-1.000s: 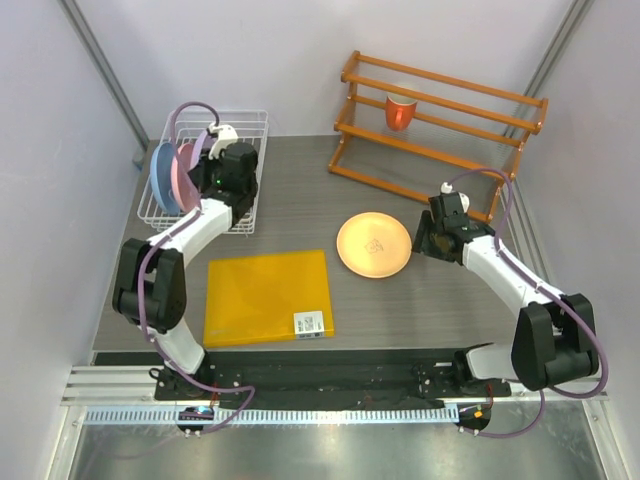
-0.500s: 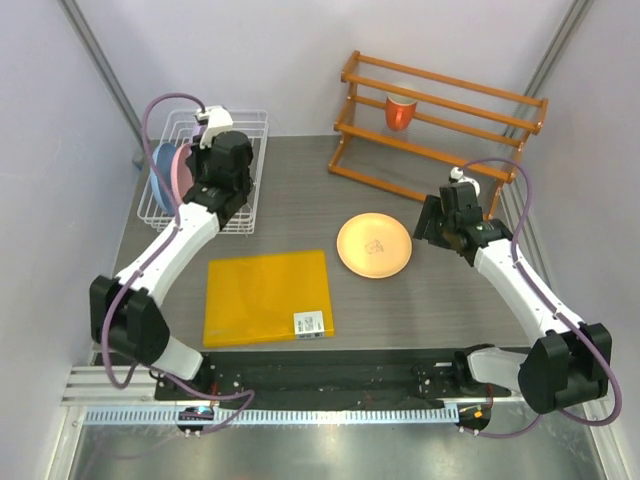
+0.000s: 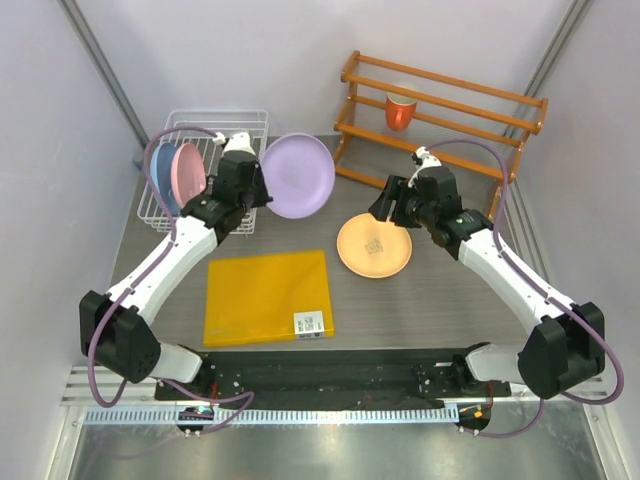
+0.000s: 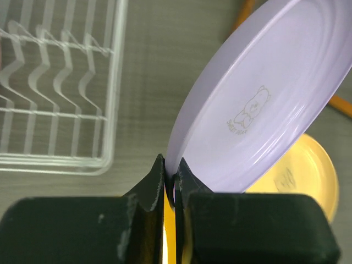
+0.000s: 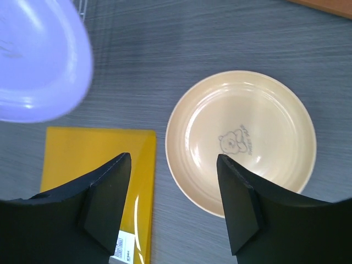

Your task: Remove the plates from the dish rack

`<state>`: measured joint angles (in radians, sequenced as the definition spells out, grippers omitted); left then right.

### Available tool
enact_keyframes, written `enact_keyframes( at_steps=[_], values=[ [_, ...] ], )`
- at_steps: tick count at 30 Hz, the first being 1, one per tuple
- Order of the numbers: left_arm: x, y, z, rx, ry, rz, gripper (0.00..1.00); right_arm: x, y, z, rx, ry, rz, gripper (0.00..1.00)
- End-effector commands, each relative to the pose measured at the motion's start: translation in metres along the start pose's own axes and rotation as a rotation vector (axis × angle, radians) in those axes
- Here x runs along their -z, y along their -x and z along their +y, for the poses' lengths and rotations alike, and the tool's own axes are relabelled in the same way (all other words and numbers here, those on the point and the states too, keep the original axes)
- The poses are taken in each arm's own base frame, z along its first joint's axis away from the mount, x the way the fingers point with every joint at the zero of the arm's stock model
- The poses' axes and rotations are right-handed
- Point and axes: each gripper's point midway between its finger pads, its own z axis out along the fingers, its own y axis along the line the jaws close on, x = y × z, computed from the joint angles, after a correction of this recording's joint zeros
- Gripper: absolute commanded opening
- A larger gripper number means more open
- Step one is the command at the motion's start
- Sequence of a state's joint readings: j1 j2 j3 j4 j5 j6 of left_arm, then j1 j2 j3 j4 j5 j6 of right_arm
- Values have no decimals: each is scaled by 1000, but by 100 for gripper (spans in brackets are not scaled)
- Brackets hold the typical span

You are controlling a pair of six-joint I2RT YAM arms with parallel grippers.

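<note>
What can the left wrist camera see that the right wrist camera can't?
Only the left wrist camera shows the left tool pinching the rim of the purple plate. Only the right wrist camera shows the right tool, open and holding nothing, and the white label on the yellow mat. Both show the purple plate, the orange-yellow plate lying flat, and the grey table.

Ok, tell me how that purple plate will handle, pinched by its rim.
The purple plate is likely stiff and light: it stands out unsagging from the left pincer, gripped at one rim spot only. Its glossy surface suggests it could slip or swivel in that narrow pinch.
</note>
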<state>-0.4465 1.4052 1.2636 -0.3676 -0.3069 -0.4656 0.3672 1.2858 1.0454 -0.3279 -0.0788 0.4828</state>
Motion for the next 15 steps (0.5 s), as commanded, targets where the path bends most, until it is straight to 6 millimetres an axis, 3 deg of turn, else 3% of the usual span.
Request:
enact_keyframes(
  at_steps=[1,5,15],
  values=[
    [9,-17,-50,139,-217,82,0,-7,26,34,-3,124,-78,70],
    [11,-31,-62,154,-255,123,0,-11,24,40,10,119,-74,70],
    [16,-42,-74,167,-305,168,0,-30,12,43,20,115,-34,70]
  ],
)
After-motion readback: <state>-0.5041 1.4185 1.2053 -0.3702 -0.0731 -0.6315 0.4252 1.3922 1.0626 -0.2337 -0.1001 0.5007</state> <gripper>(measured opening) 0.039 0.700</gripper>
